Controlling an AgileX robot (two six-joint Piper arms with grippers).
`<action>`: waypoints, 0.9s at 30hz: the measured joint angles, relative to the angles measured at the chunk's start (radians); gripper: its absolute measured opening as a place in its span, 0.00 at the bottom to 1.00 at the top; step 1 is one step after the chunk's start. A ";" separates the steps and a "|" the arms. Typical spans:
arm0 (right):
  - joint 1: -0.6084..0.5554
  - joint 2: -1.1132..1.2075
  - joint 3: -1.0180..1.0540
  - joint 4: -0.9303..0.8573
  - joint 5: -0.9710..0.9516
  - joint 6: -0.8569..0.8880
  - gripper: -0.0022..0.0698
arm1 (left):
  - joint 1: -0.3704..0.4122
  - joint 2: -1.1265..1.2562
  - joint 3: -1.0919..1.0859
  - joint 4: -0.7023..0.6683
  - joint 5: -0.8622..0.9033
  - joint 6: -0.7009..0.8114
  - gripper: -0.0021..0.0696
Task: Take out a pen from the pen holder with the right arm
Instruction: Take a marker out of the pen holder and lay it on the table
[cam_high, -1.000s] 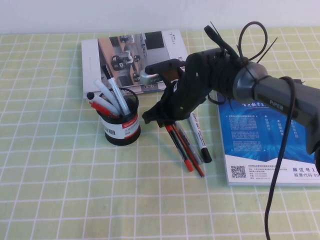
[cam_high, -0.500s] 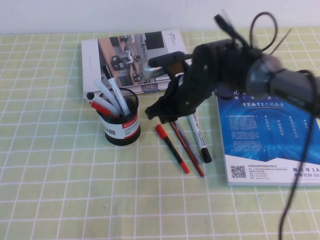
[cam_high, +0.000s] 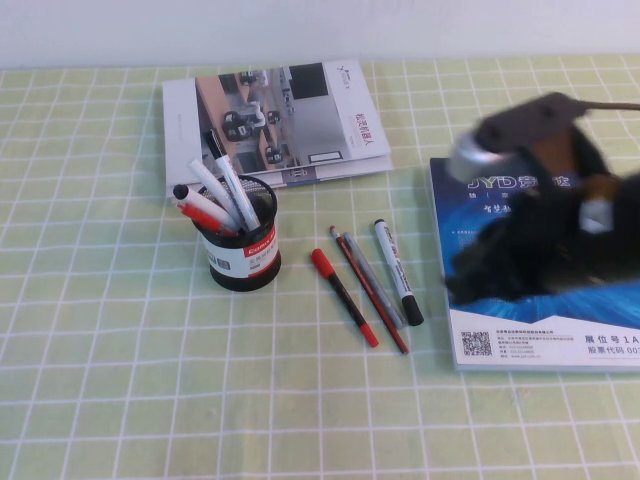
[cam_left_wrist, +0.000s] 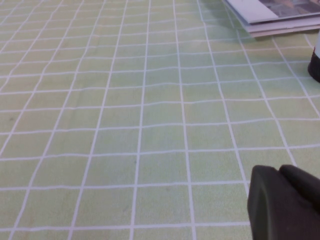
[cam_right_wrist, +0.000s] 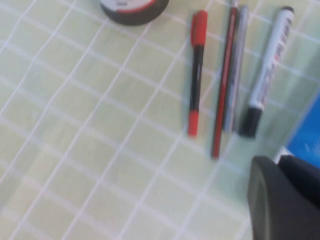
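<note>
The black mesh pen holder (cam_high: 242, 255) stands left of centre with several pens upright in it. To its right lie a red-capped black pen (cam_high: 343, 298), a thin red pen (cam_high: 372, 295), a grey pen (cam_high: 378, 285) and a white marker (cam_high: 398, 272). My right arm (cam_high: 545, 215) is a blurred dark mass above the blue booklet, well right of the pens. In the right wrist view my right gripper (cam_right_wrist: 282, 200) is shut and holds nothing; the red-capped pen (cam_right_wrist: 196, 75) lies apart from it. My left gripper (cam_left_wrist: 285, 205) hangs shut over bare cloth.
A blue booklet (cam_high: 530, 330) lies at the right under my right arm. A white and grey brochure (cam_high: 280, 115) lies behind the pen holder. Green checked cloth (cam_high: 120, 380) covers the table.
My right arm has swung right, away from the pen holder and the loose pens, to above the blue booklet. The red-capped pen it held lies on the cloth. Its jaws have shut.
</note>
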 joint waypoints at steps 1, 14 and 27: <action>0.000 -0.053 0.029 0.000 0.000 0.000 0.01 | 0.000 0.000 0.000 0.000 0.000 0.000 0.02; 0.000 -0.601 0.295 -0.022 0.139 0.000 0.01 | 0.000 0.000 0.000 0.000 0.000 0.000 0.02; -0.119 -0.755 0.586 -0.201 -0.117 0.144 0.01 | 0.000 0.000 0.000 0.000 0.000 0.000 0.02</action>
